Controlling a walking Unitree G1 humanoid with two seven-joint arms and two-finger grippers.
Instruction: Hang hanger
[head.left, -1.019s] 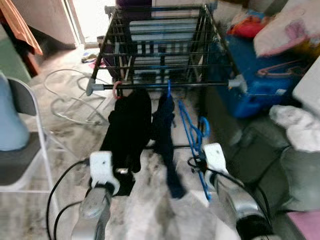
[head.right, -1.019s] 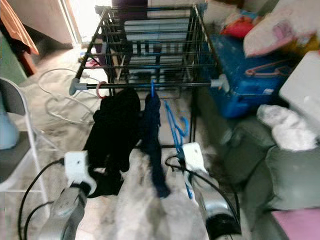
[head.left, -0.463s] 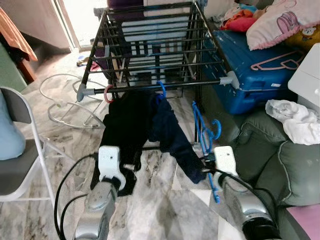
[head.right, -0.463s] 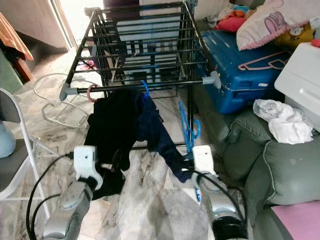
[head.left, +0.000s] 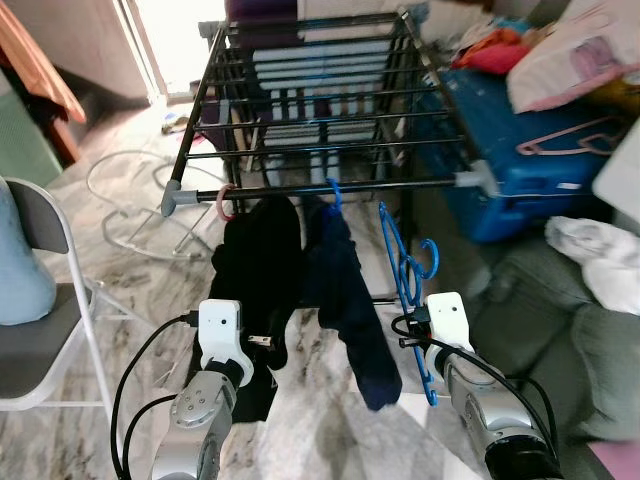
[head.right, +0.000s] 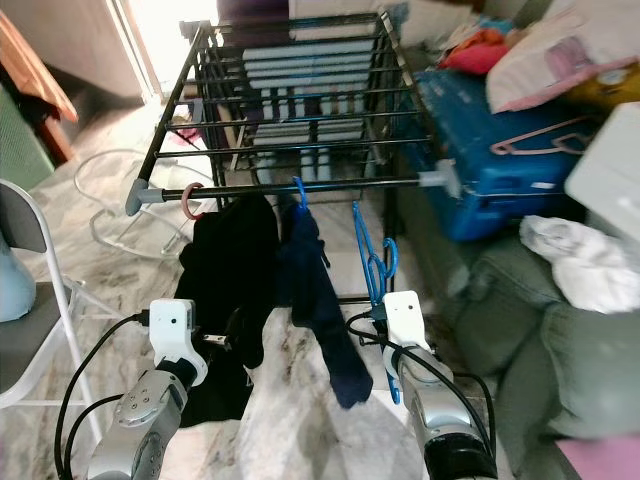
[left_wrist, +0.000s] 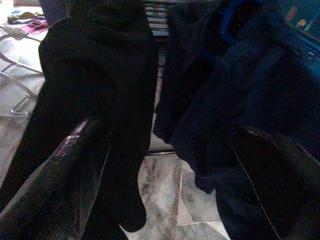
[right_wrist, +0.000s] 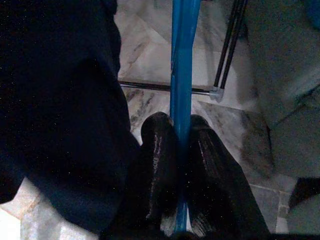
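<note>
Marble floor (head.left: 120, 270) runs under a black drying rack (head.left: 300, 110) standing straight ahead of me, with a blue suitcase (head.left: 510, 170) to its right and a folding chair (head.left: 50, 330) on my left. Two dark garments already hang from the rack's near rail: a black one (head.left: 255, 270) on a pink hook and a navy one (head.left: 350, 300) on a blue hook.

My right jaws (right_wrist: 182, 150) are clenched on the blue hanger (head.left: 405, 290), pinching its thin bar between both fingers. I hold it upright just right of the navy garment, its hook (head.left: 428, 258) below the rail and not yet over it.

My left jaws (left_wrist: 165, 165) are released, fingers spread wide, facing the two hanging garments without touching either.

I judge the hanger light and fairly stiff, probably smooth plastic, so it could twist or slide in a two-finger pinch. Gripping low on the frame leaves the hook free, but it also lets the top swing, so I should lift slowly toward the bare rail to the right of the navy garment.
</note>
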